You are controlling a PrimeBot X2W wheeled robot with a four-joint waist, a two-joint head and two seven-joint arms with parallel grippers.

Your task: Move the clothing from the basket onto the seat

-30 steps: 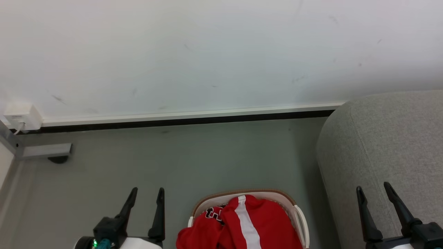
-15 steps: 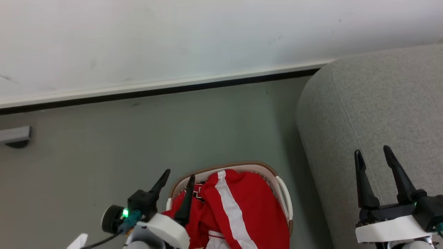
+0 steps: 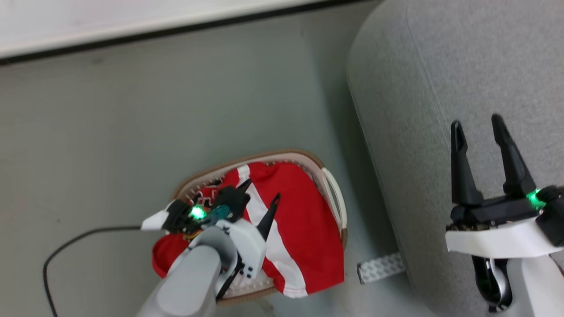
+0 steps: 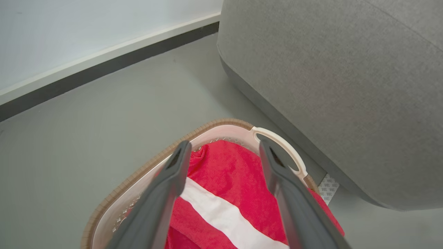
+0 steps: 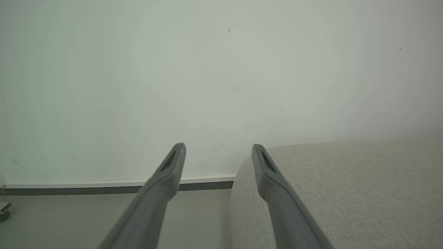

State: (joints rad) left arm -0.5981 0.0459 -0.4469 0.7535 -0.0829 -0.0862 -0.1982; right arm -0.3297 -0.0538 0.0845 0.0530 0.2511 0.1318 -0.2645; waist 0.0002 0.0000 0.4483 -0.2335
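Bright, even, diffuse light; soft shadows, no glare; wrist views curve at edges.

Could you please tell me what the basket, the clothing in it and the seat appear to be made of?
The basket looks like smooth white moulded plastic, with perforated walls and a tan, possibly woven rim band. The clothing seems a soft, matte knit: it folds loosely. The seat appears upholstered in light-grey woven fabric with a grainy weave.

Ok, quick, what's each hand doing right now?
Left hand: open, empty, over the clothing in the basket.
Right hand: open, empty, over the seat.
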